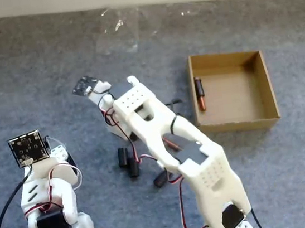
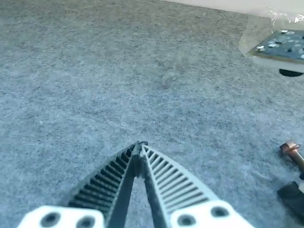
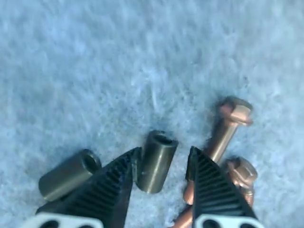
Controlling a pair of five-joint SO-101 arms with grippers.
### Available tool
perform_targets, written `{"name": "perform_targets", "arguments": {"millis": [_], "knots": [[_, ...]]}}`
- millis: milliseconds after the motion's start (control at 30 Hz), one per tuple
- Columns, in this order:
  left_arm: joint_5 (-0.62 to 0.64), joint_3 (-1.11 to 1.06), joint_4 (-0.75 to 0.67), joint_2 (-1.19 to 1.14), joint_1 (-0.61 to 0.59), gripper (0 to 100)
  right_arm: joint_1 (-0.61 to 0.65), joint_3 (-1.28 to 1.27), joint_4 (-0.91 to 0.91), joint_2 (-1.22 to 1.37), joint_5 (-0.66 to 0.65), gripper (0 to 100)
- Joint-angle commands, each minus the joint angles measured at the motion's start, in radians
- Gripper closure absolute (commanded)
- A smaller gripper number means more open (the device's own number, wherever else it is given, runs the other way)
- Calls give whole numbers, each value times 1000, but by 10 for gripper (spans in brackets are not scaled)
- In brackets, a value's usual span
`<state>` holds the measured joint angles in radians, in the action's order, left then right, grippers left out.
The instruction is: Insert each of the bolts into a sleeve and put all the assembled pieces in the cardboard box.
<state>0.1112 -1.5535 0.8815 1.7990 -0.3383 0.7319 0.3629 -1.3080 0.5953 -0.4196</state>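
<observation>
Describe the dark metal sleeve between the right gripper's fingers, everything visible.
The dark metal sleeve is a short hollow cylinder, dull olive-grey with a slight sheen, its visible end open and empty. It lies on its side on the grey felt table cover, between the open fingers of the right gripper: one finger is at or against its wall, the other stands clear. A second sleeve and copper-coloured flanged bolts lie nearby, apart from it.
</observation>
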Motion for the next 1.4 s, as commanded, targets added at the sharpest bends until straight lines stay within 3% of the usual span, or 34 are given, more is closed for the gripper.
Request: {"name": "perform_targets", "arguments": {"millis": [0,367,600,1100,1367], "knots": [[-6,47,9,2,-12,994,18,125,-62,33,-17,850],[-6,47,9,2,-12,994,13,291,-171,179,-17,855],[-6,45,8,2,-12,994,2,300,-176,202,-17,998],[-6,41,3,2,-12,994,-1,298,-179,101,-17,993],[-6,39,3,2,-12,994,-10,501,-367,33,-17,993]]}}
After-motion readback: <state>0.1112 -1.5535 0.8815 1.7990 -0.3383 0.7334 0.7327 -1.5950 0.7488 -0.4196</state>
